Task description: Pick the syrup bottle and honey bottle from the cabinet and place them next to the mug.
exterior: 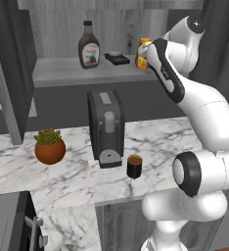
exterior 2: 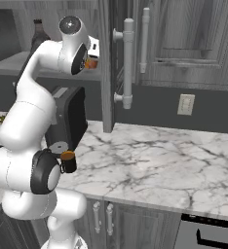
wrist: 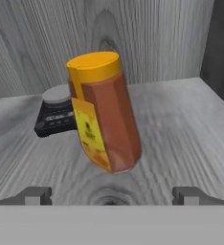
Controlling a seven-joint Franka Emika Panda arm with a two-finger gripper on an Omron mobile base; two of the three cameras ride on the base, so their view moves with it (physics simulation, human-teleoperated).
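Observation:
The honey bottle point(wrist: 104, 112), amber with an orange cap and yellow label, stands on the cabinet shelf point(wrist: 181, 124) straight ahead of my gripper point(wrist: 111, 196). The gripper is open, its fingertips point(wrist: 35, 195) wide apart and just short of the bottle, with nothing between them. From the left base view my arm covers most of the honey bottle point(exterior: 143, 55) at the shelf's right end. The tall brown syrup bottle point(exterior: 89, 46) stands further left on the cabinet shelf point(exterior: 62, 71). The dark mug point(exterior: 134, 166) sits on the marble counter below, in front of the coffee machine.
A small black scale point(wrist: 56, 112) lies on the shelf behind and left of the honey bottle. A dark coffee machine point(exterior: 105, 127) stands on the counter point(exterior: 72, 181) under the shelf, with a potted plant point(exterior: 50, 147) to its left. Cabinet door handles point(exterior 2: 127, 63) are to the right.

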